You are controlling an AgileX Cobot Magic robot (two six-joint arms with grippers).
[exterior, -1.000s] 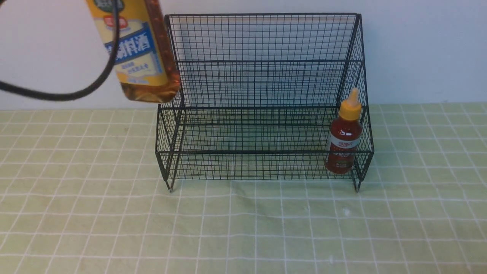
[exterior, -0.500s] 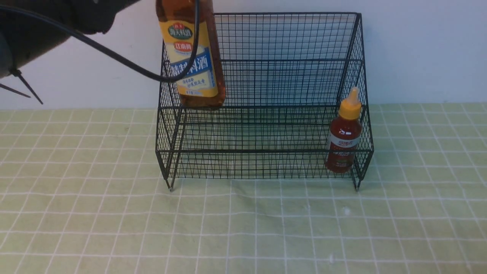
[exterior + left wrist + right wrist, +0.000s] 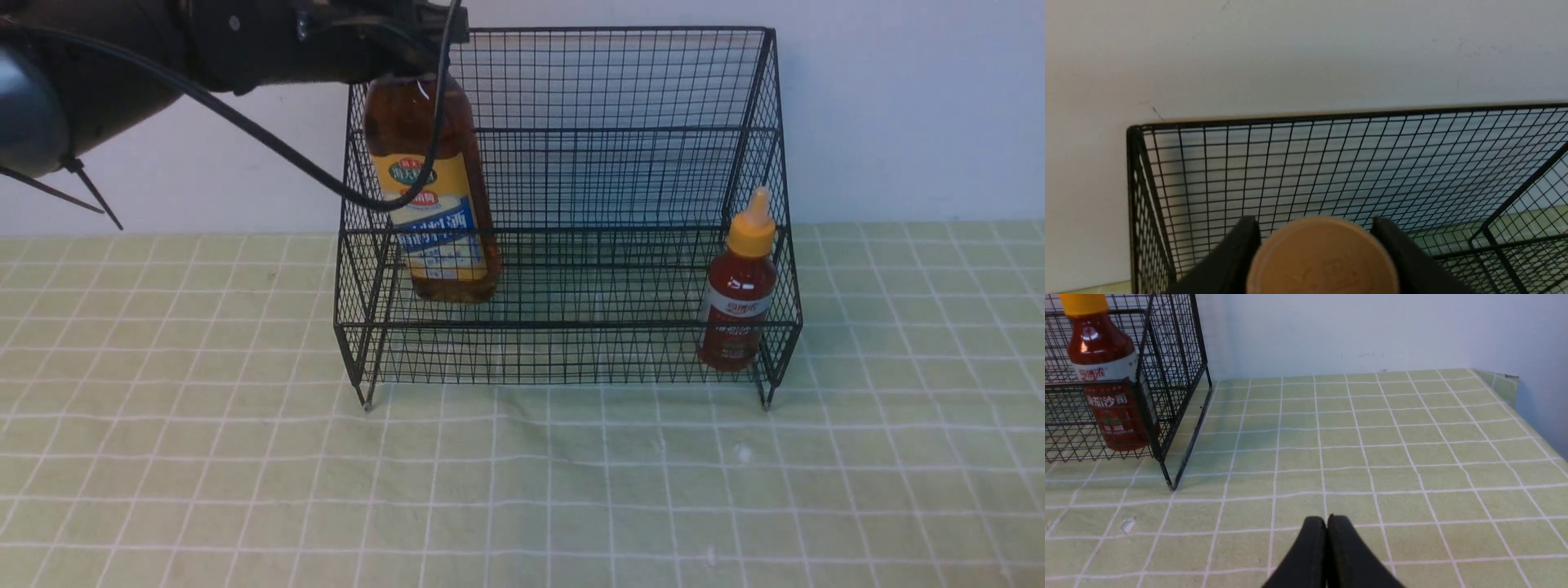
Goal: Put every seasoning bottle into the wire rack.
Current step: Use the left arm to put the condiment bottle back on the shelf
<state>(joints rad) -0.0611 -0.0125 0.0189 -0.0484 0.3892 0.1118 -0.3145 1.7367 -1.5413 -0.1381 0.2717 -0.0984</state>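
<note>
The small red sauce bottle (image 3: 737, 302) stands stowed at lower right in the wire rack (image 3: 563, 325). At upper left, the left gripper (image 3: 1314, 228) clamps the cap of the tall amber bottle (image 3: 433, 212), which is inside the rack and apparently not yet seated. The right gripper (image 3: 1326, 522) is closed and empty.

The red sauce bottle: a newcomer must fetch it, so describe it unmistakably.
Find the black wire rack against the wall. At its lower tier's right end stands the red sauce bottle, short with a yellow nozzle cap, unlike the tall amber bottle.
</note>
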